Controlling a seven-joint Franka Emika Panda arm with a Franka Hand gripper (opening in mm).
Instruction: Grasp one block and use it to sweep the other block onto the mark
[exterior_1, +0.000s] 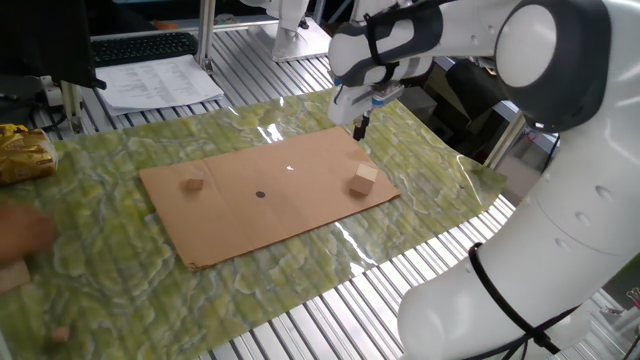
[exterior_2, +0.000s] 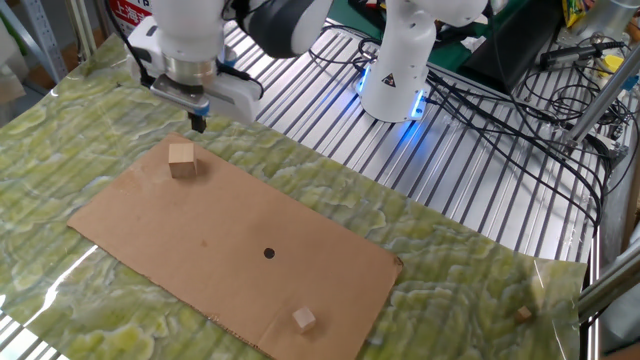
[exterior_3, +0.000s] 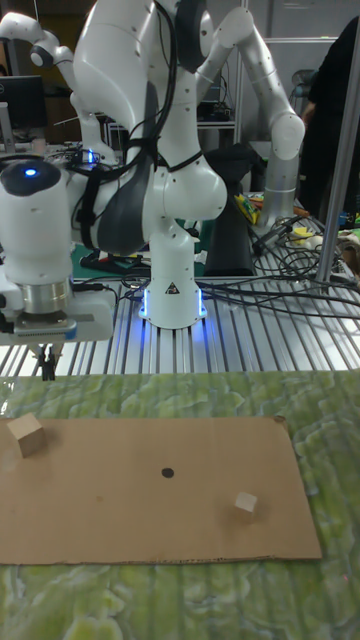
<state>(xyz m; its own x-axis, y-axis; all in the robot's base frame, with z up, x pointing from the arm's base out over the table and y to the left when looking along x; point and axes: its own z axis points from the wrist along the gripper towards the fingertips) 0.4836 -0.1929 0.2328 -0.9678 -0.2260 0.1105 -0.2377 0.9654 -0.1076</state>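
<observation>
Fingers (exterior_2: 198, 124) hang in the air just beyond the cardboard's (exterior_2: 150, 232) far edge, grasping nothing; they look nearly together, but whether they are fully clenched I cannot tell. In the other fixed view the larger block (exterior_2: 181, 159) sits at about seven o'clock from them, near but apart, on the cardboard's far corner. It looks like plain wood: light, stiff, not fragile, with flat faces that should not slip much. I would pinch it across two opposite side faces, low and square. The dot (exterior_2: 268, 253) lies mid-cardboard, and the smaller block (exterior_2: 304, 319) sits at five o'clock from it, near the front edge.
</observation>
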